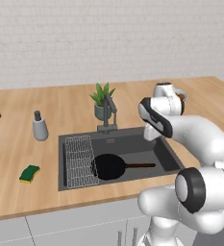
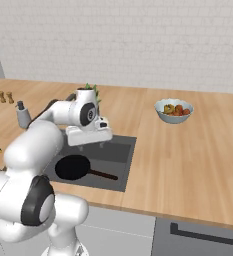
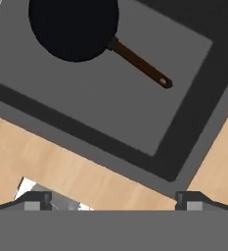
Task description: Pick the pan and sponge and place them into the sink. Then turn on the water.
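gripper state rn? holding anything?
Gripper: jaws wide open, holding nothing, above the near edge of the sink; the pan lies in the basin.

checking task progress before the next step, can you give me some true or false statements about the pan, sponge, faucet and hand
1. The pan lies in the sink. True.
2. The sponge is in the sink too. False: it lies on the counter, left of the basin.
3. The hand grips the pan handle. False: it is open and holds nothing, above the basin.
4. Water runs from the faucet. False: none is visible.
5. A wire rack sits in the basin's left part. True.
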